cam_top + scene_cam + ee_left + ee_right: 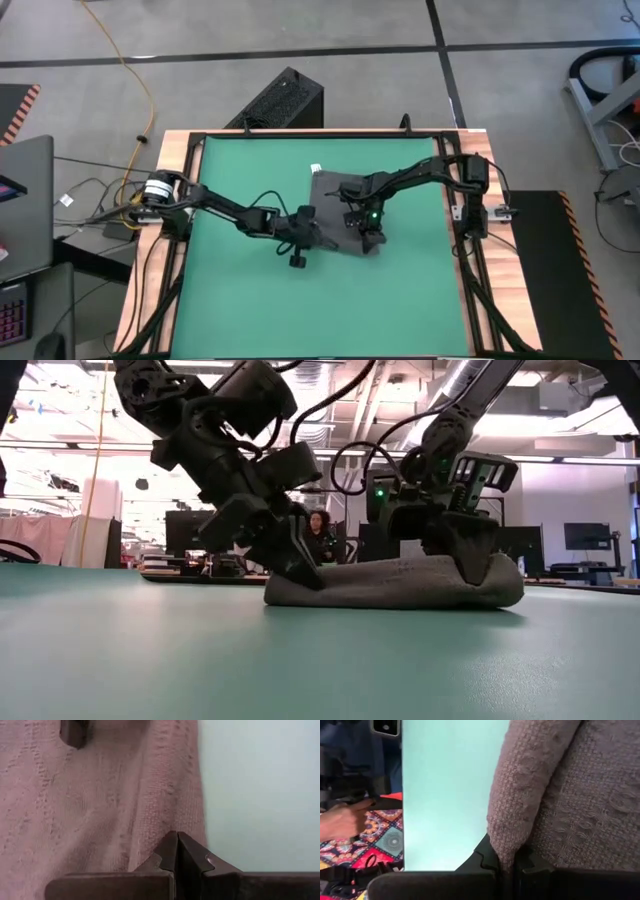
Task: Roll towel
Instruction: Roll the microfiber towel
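The towel (335, 195), dark charcoal-grey with a small white tag (316, 169) at its far edge, lies on the green mat (240, 290) near the table's middle. Its near edge is bunched up into a low thick ridge (400, 585). My left gripper (305, 238) is shut at the ridge's left end, and also shows in the low view (303, 575). My right gripper (371, 238) is shut at the ridge's right end, and also shows in the low view (478, 568). My left gripper has its shut fingertips (170, 845) on the towel's near edge, at its left side edge (192, 827). The fingers slant down from the table's left. How many layers they hold is hidden by the fingers. The towel lies on the mat. My right gripper pinches a thick rounded fold (510, 835) of the towel's near edge between its two fingers, at the right end. The fingers slant down from the table's right. The fold stands up a little, and the towel's far part lies on the mat.
The mat is bare to the left, right and near side of the towel. A wooden frame (170, 200) borders the mat. A black box (285, 100) stands beyond the far edge. A person's hand (340, 822) shows past the table in the right wrist view.
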You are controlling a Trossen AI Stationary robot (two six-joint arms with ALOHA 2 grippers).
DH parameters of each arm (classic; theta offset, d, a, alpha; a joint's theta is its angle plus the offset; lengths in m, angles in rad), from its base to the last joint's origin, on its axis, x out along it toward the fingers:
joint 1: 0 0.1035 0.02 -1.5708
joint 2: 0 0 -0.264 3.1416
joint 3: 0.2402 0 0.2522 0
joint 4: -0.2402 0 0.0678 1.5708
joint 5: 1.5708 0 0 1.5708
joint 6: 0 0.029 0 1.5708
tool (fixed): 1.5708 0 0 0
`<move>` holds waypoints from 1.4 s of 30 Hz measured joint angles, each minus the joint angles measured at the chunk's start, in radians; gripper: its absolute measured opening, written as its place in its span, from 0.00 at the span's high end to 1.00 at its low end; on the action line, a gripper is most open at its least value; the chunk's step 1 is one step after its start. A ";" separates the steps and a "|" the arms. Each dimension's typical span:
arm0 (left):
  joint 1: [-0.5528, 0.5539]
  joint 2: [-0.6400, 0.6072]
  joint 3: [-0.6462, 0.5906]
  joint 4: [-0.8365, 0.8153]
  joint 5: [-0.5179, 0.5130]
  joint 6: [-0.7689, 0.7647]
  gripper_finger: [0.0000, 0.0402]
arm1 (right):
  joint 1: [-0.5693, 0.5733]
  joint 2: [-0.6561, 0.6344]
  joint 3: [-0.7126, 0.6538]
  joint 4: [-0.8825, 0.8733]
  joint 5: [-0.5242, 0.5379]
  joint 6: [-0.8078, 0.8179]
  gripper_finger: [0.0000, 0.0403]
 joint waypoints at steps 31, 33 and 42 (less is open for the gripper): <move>0.010 0.043 0.000 -0.054 0.194 -0.222 1.00 | -0.065 -0.308 0.114 -0.340 0.083 0.022 0.47; 0.009 0.036 -0.001 -0.061 0.227 -0.245 1.00 | -0.042 -0.387 0.114 -0.359 0.081 -0.026 0.47; 0.012 0.019 -0.002 -0.067 0.263 -0.307 1.00 | 0.376 -0.599 0.093 -0.241 0.716 -0.281 0.44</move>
